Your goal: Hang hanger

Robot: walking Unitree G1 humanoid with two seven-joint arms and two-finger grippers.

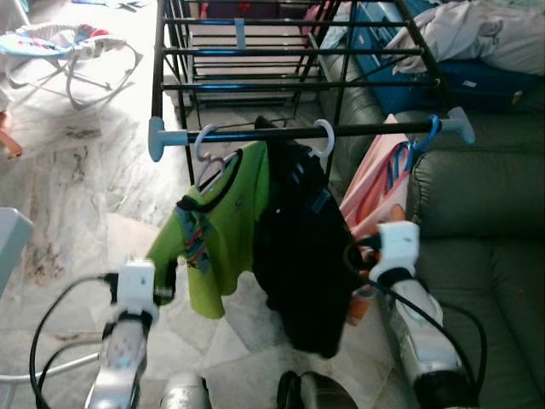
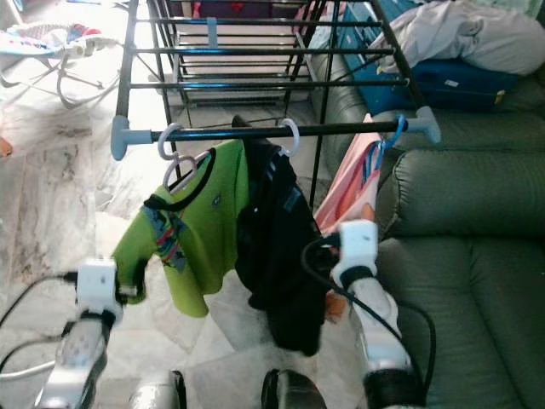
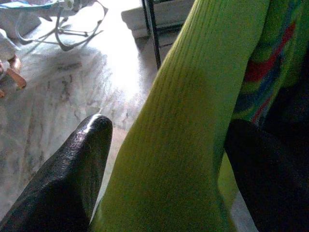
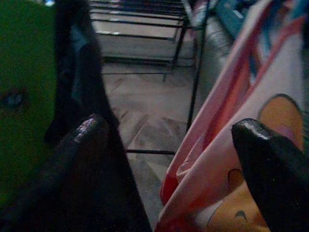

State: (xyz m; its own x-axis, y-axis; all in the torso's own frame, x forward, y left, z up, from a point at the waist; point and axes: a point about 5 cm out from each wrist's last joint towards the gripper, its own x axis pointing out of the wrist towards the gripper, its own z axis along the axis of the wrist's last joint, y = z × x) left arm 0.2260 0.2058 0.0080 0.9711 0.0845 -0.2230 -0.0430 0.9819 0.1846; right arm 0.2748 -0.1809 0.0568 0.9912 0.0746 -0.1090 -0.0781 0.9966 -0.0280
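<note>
Pincers flank a drying rack's front rail: left pincer, released, straddles the green shirt's sleeve; black garment hangs mid-rail; right pincer, released, brackets the pink garment on its blue hanger near the rail's right end.

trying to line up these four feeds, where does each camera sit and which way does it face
Left eye view: on the head, facing forward and down at the drying rack; both arms show.
Right eye view: same scene, same arms.
Left wrist view: along the left gripper, fingers either side of the green shirt.
Right wrist view: along the right gripper, at the pink garment.
Shared: all four show the green shirt.
</note>
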